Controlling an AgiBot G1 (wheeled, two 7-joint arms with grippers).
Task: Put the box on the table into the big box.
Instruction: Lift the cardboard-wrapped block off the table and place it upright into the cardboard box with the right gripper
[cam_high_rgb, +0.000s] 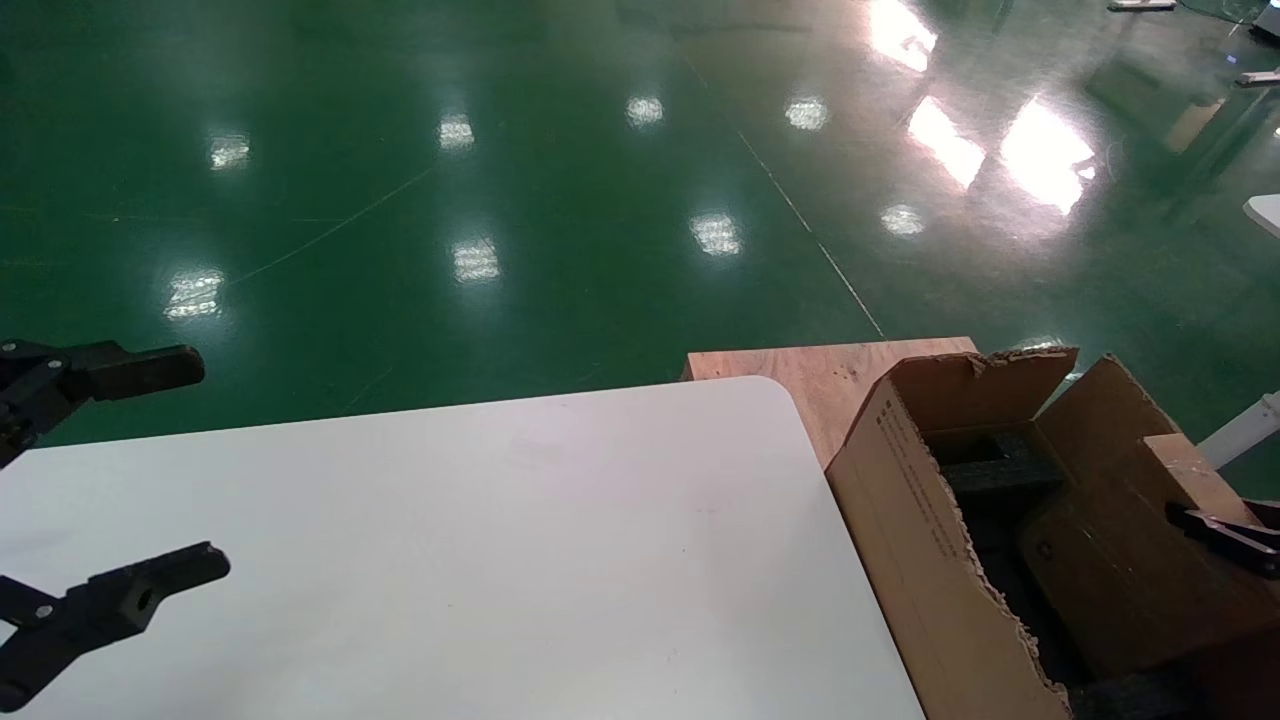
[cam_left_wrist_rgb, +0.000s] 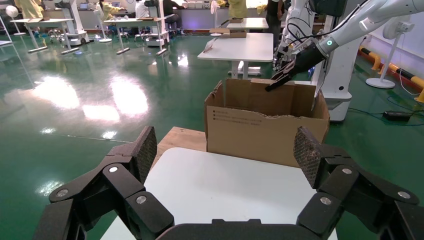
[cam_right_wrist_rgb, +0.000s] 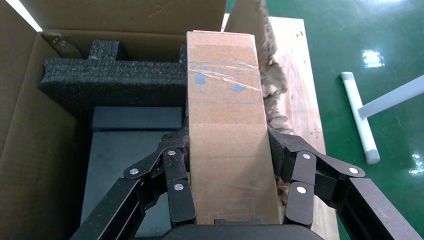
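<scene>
While my right gripper (cam_right_wrist_rgb: 227, 187) clamps the box (cam_right_wrist_rgb: 226, 130) w/ fingers tight on both long sides, it hangs over the big box (cam_high_rgb: 915, 520), above the black foam (cam_right_wrist_rgb: 115, 80). Left gripper (cam_left_wrist_rgb: 225, 160) spread wide, holding nothing, over the table (cam_high_rgb: 480, 550) by its left edge.

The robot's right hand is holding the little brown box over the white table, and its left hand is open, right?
Not quite. The right gripper holds the small plain brown cardboard box over the large torn corrugated carton, not the white table; the right wrist view shows this. The left gripper is open.
</scene>
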